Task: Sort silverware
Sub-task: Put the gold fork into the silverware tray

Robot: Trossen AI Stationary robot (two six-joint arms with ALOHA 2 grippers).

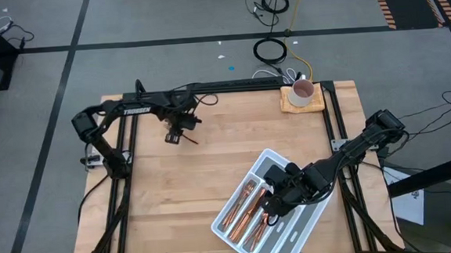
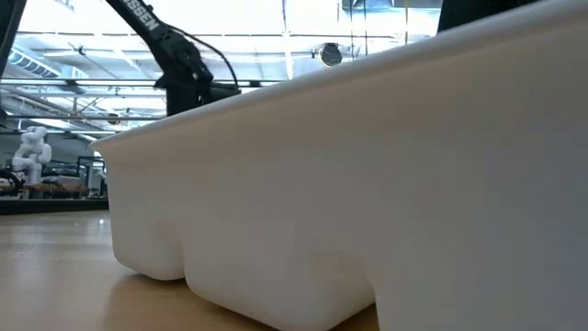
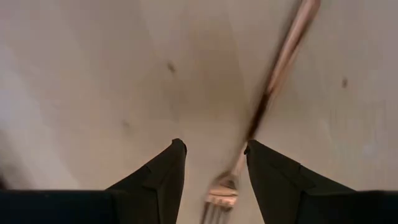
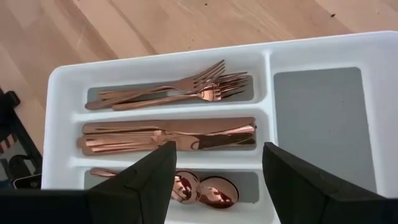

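Wooden counter: left pincer at ten o'clock, spread around fork; right pincer wide over tray, five o'clock.

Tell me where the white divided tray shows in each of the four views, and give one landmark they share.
High view: white divided tray, lower right of the table, under the right gripper.
Low view: its white side wall fills most of the picture.
Left wrist view: not in it; only a fork on the wood.
Right wrist view: fills the frame, holding copper cutlery.
Shared landmark: the light wooden table.
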